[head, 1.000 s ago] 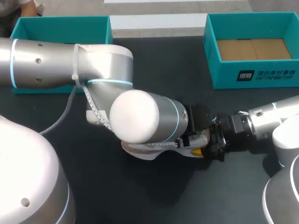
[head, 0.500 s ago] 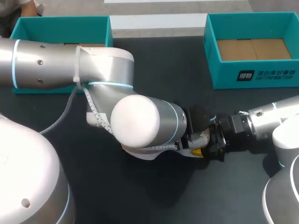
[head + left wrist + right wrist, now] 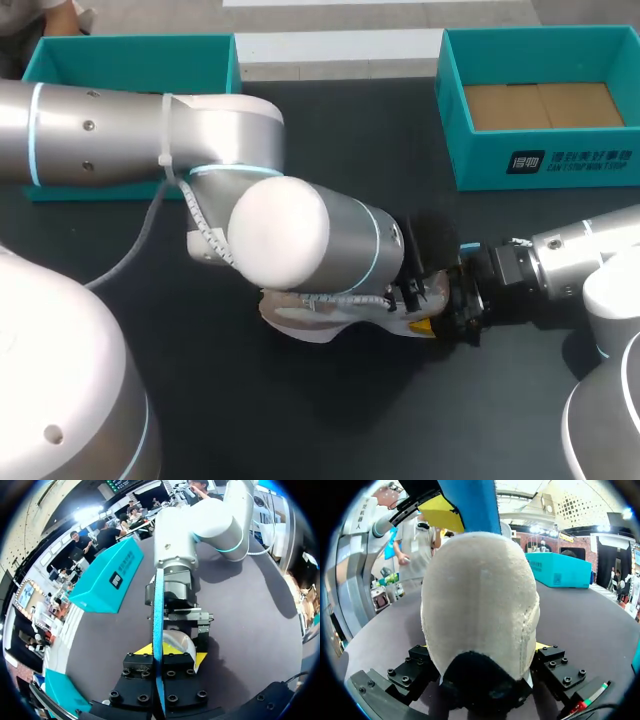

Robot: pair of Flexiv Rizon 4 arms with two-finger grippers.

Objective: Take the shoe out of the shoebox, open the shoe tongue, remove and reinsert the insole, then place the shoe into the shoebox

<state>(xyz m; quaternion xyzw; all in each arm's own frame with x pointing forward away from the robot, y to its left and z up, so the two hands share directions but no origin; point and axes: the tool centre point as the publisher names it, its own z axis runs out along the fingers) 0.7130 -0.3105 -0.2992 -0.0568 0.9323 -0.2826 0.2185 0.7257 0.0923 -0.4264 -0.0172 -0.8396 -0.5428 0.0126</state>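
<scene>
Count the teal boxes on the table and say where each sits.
2. The left box sits at the far left, partly behind the left arm; the right box sits far right, open. No others show.

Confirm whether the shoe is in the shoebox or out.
Out. The shoe lies on the table, gripped by the right claw. The shoebox shows only its cardboard bottom. The left claw pinches the blue insole.

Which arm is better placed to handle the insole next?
Left. The left gripper is shut on the blue insole, while the right gripper is shut on the heel of the shoe, so it is busy steadying it.
</scene>
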